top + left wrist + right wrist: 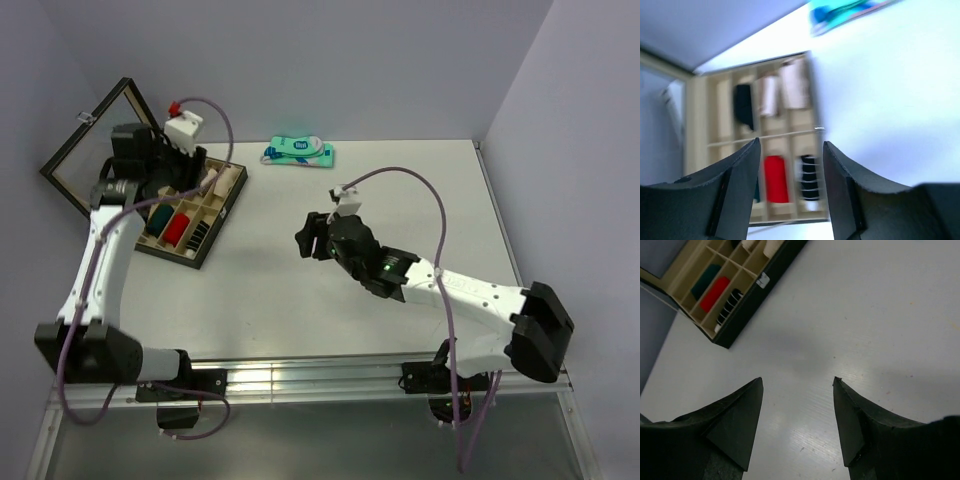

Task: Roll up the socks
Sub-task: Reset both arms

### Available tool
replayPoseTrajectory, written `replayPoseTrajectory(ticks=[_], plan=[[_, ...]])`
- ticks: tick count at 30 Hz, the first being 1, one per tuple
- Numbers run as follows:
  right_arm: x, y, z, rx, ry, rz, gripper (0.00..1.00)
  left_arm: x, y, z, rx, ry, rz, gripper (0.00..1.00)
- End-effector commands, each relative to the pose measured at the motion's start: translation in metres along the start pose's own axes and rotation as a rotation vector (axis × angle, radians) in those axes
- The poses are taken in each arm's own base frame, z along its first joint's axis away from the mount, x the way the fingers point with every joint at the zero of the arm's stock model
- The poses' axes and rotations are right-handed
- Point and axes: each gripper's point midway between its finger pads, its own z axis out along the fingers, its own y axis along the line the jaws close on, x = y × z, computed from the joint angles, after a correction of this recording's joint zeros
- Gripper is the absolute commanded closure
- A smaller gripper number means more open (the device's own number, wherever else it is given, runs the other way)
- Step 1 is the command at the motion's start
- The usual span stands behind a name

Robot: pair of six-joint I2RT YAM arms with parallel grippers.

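No loose dark green or plain black sock shows on the table. A black bundle [743,105] lies in a back compartment of the divided box [214,243]; I cannot tell whether it is one of the socks. My left gripper [198,172] hangs open and empty above the box; in the blurred left wrist view its fingers [791,150] frame a red roll [776,178] and a black-and-white striped roll [810,178]. My right gripper [308,237] is open and empty over bare table at the middle, and in the right wrist view [797,382] nothing is between its fingers.
The box's glass lid [92,150] stands open at the far left. A dark teal roll [707,281] and beige rolls [795,82] also sit in compartments. A teal-and-white packaged pair [298,152] lies at the back centre. Walls close the back and right.
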Motion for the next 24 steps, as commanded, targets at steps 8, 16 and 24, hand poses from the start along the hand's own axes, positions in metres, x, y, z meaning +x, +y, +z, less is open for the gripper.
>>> replayPoseTrajectory(ticks=[8, 16, 24], plan=[[-0.071, -0.017, -0.078, -0.007, -0.221, 0.097, 0.32, -0.006, -0.186, -0.072, 0.413, -0.147, 0.098, 0.41], [-0.069, -0.06, -0.123, 0.055, -0.304, 0.163, 0.29, 0.017, -0.251, -0.082, 0.535, -0.108, 0.212, 0.41], [-0.065, -0.073, -0.133, 0.07, -0.323, 0.164, 0.28, 0.018, -0.263, -0.079, 0.557, -0.087, 0.231, 0.42]])
